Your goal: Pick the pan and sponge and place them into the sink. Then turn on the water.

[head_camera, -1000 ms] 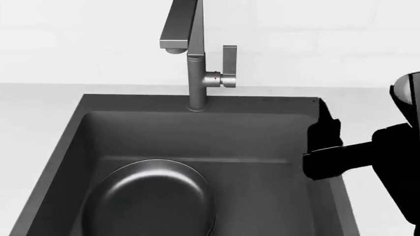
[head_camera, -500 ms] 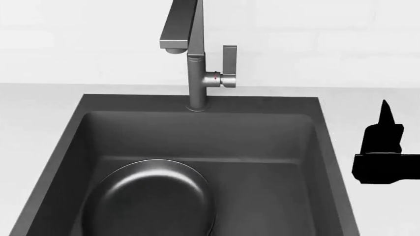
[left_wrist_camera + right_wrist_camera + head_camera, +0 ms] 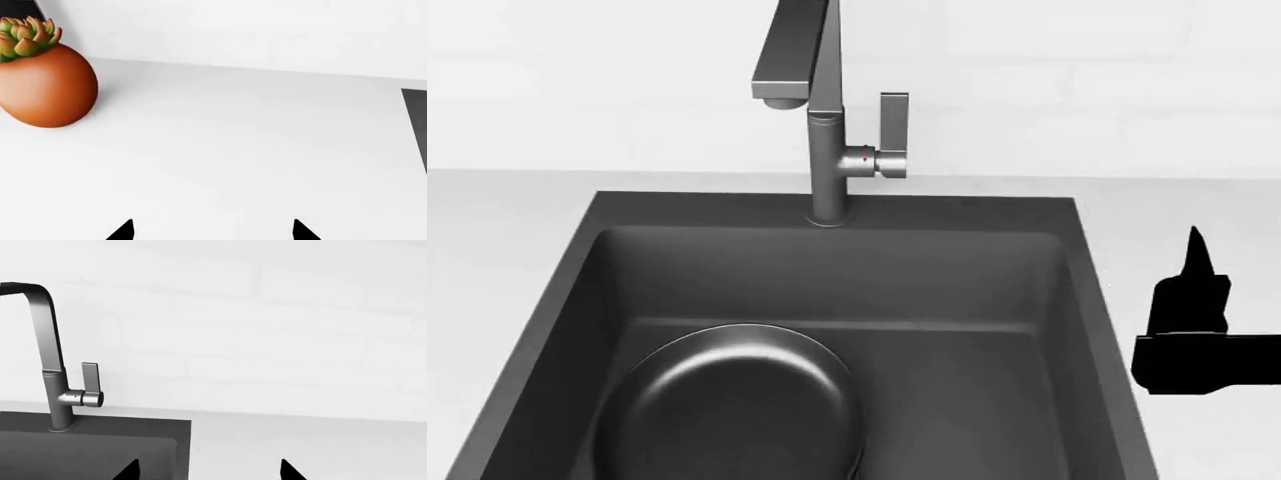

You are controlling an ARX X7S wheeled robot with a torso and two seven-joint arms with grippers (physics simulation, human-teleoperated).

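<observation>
Lying in the sink (image 3: 561,290), round dark grey pan (image 3: 731,405) gleams.

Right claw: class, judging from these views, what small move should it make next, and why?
Probably ease the right claw toward the faucet lever. The pan lies in the sink, no water runs from the spout, and the lever stands upright. The claw sits open over the counter beside the sink, facing the faucet. No sponge is visible, so that step is unconfirmed.

Both grippers (image 3: 212,231) (image 3: 208,471) agape, empty.
</observation>
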